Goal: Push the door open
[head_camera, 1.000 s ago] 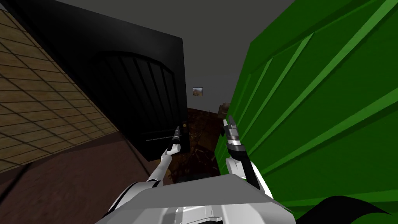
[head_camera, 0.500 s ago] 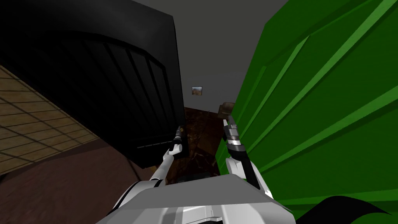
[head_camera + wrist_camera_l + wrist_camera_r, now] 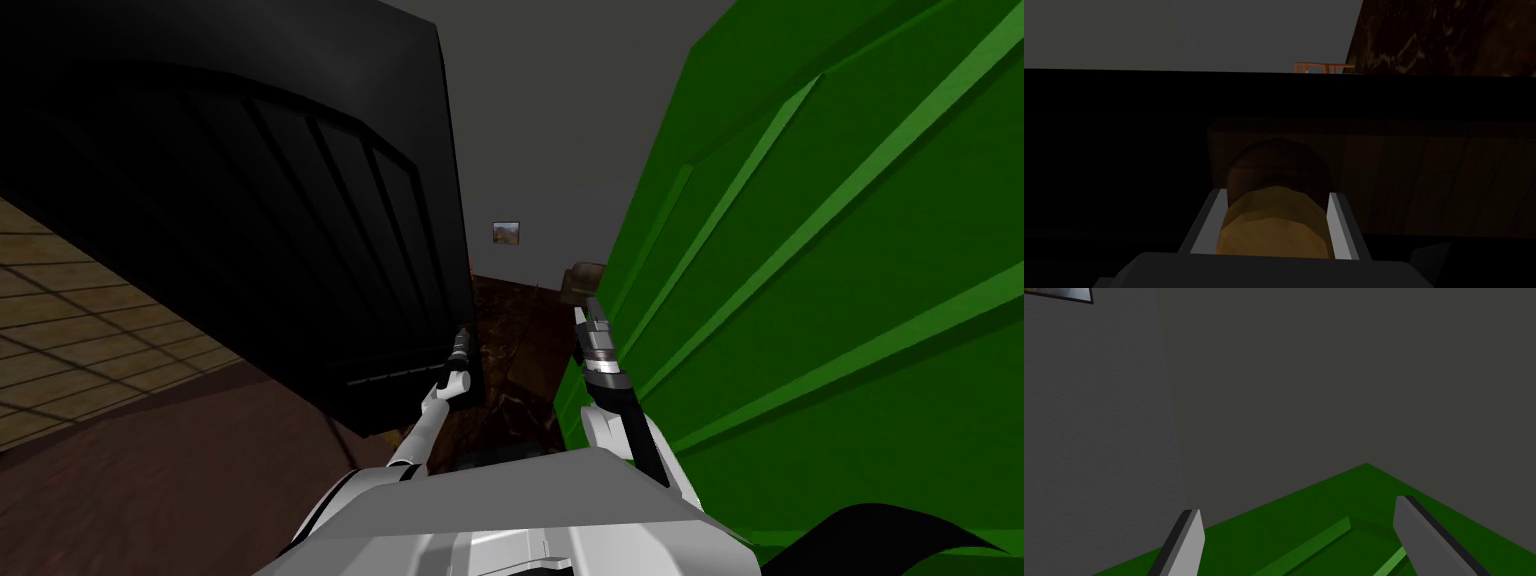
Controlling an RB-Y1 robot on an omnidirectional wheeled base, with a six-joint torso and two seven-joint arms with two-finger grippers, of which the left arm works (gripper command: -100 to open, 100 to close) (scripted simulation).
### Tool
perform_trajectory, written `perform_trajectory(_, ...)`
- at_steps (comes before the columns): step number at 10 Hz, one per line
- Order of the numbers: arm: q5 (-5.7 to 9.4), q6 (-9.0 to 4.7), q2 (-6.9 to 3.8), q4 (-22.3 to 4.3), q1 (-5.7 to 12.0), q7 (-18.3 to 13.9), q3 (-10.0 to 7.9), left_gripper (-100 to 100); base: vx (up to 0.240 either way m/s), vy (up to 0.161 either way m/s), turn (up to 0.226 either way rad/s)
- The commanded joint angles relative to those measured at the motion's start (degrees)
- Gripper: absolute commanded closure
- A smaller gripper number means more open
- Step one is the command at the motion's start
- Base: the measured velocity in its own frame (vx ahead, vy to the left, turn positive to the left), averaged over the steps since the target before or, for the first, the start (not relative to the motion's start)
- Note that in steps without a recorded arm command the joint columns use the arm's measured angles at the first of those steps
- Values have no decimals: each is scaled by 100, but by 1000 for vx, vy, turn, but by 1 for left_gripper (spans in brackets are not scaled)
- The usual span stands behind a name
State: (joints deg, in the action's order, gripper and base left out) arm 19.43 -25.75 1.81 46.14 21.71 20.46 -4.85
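Note:
A black panelled door stands on my left, swung partway, its free edge beside the gap ahead. My left gripper is at that edge. In the left wrist view its gripper is shut on a rounded yellow-brown knob, both fingers pressing its sides; the knob sits on a dark brown plate. My right gripper is raised beside a green panelled door. In the right wrist view that gripper is open and holds nothing, above the green door.
Between the two doors a narrow gap shows dark brown marbled floor and a grey wall with a small picture. A brown armchair stands partly behind the green door's edge. A tan tiled surface lies at the left.
The black door has swung: its upper edge has shifted left and its face now covers more of the tan tiles. My left gripper has come onto the knob. The right arm is still.

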Motion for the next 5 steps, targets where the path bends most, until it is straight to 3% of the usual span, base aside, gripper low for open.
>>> perform_trajectory(1,0,-9,-8,8,6,1,-5,100,-13,4,-5)
perform_trajectory(3,0,-9,-8,8,6,1,-5,100,0,0,0)
perform_trajectory(4,186,-91,-137,-101,66,188,-77,100,72,-12,-50)
perform_trajectory(5,252,-125,-171,-133,91,253,-105,100,101,-10,-12)
